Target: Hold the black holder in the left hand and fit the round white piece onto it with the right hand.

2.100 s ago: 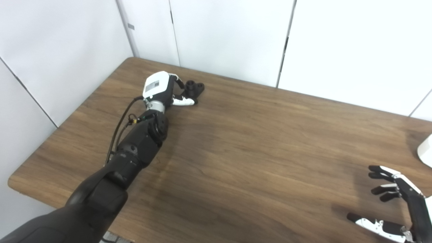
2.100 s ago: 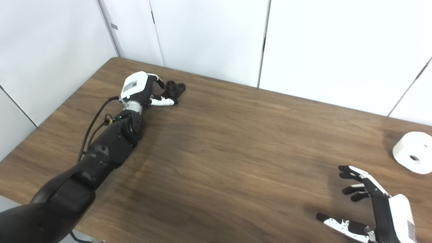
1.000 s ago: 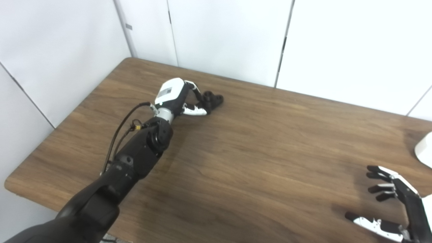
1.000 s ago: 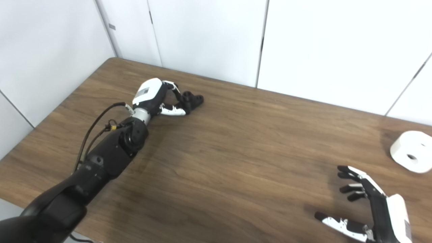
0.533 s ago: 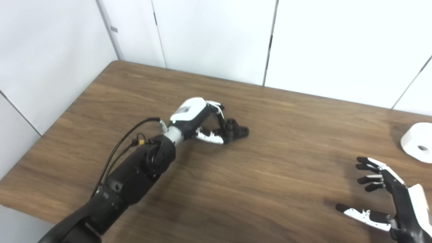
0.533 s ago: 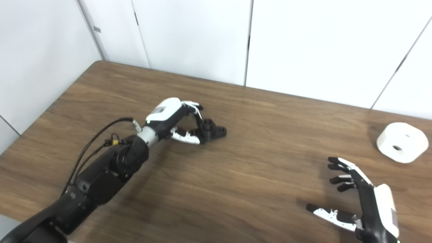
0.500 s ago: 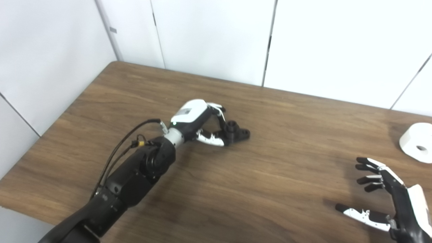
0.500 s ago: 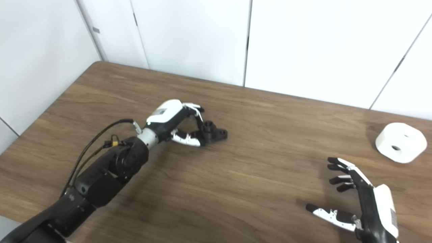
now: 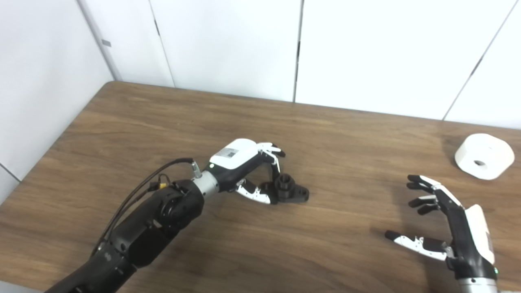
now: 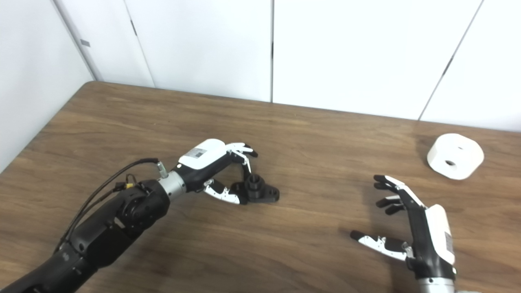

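Note:
The black holder is a small base with an upright post, resting on the wooden table near its middle. My left hand reaches it from the left and is shut on it, thumb against the base and fingers curled over the post. The round white piece, a thick disc with a centre hole, lies flat at the far right. My right hand hovers open at the lower right, fingers spread, a short way in front of and to the left of the white piece and holding nothing.
White wall panels stand behind the table's far edge and along its left side. A black cable loops beside my left forearm. Bare wood lies between the holder and my right hand.
My left hand has brought the black holder from the table's far left corner toward the middle. The camera has also turned right, bringing the white piece fully into view. My right hand stays open.

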{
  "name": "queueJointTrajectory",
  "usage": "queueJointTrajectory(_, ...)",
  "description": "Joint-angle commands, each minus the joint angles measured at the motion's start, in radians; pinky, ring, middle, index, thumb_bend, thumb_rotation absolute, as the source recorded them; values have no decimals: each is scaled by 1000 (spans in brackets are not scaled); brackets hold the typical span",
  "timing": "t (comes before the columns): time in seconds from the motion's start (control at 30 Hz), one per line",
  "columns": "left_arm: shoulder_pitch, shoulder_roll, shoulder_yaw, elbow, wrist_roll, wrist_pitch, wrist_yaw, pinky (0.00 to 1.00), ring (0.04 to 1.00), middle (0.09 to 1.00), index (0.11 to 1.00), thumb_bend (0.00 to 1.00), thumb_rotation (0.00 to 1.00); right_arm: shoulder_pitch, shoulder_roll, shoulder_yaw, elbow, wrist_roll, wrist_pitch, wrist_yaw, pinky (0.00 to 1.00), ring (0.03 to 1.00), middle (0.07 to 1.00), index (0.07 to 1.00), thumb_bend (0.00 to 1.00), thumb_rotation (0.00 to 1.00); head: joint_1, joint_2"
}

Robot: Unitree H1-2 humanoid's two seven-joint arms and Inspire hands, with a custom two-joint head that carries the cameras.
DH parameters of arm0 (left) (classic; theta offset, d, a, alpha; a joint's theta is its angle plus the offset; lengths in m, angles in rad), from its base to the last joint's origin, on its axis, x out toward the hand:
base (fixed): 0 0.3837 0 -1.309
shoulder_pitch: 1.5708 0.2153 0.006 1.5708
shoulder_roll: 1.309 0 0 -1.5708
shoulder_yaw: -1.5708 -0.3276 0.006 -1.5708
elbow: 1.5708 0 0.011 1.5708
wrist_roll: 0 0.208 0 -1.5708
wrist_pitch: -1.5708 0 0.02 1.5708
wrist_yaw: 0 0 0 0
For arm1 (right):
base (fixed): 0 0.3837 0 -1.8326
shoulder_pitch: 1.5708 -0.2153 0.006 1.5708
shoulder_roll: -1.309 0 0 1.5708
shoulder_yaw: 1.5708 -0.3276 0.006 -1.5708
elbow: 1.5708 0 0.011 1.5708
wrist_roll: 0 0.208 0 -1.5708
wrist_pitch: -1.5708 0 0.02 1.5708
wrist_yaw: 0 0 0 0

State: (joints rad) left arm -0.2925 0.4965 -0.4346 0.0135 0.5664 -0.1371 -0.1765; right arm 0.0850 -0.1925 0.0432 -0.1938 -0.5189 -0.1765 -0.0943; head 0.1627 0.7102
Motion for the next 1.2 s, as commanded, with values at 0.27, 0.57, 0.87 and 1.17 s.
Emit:
queueJointTrajectory(0.27,31,-55,-106,42,39,-118,-59,701,888,841,488,523,68,-30,12,7,-2,-12,-52,-43,507,578,737,789,626,0,-73,13)
queueJointTrajectory(0.57,19,-88,-128,138,67,-169,-37,682,892,842,487,524,64,-61,-1,-6,-40,-2,-21,-21,488,597,742,785,629,0,-313,-7)
queueJointTrajectory(0.87,18,-63,-112,165,34,-193,-48,699,884,843,488,523,58,-193,-144,-65,-193,-205,185,142,513,648,760,785,650,141,-590,-100)
queueJointTrajectory(1.17,16,-34,-95,236,30,-281,-8,657,835,812,488,522,53,-394,-235,-23,-205,-573,438,423,633,801,879,838,784,209,-788,-218)
